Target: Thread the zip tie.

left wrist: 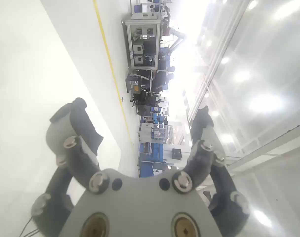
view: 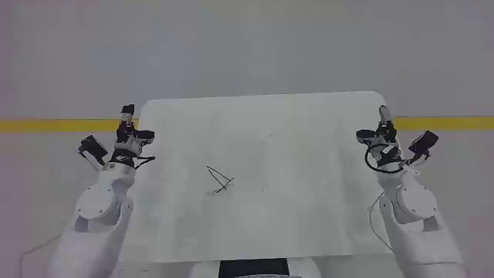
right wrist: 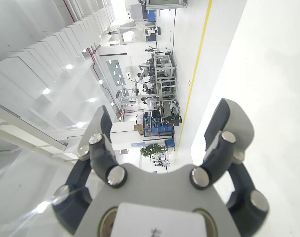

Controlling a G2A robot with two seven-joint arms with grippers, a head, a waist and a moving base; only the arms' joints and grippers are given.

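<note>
My left arm [view: 100, 201] bent at own left side, left gripper [left wrist: 140, 108] pointing forward, away from me, its fingers [left wrist: 73, 124] spread wide apart. My right arm [view: 413, 201] mirrors it at own right side. Right gripper [right wrist: 163, 106] likewise pointing forward, pads [right wrist: 226, 119] parted wide. Arms well apart.
</note>
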